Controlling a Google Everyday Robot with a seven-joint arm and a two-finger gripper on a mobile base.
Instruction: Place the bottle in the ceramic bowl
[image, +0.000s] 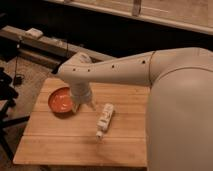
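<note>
Camera view from above takes in one pale wooden plank table (65, 145). Toward its left sits one shallow, glossy orange-red ceramic bowl (60, 101). Just right of the bowl, the white arm's gripper (84, 106) hangs over the bowl's right rim, its two fingers spread apart and holding nothing. Further right, one slim cream bottle (105, 118) lies flat on the wood, apart from the bowl. Its long axis runs nearly front to back, with the narrow cap toward the table's near edge.
</note>
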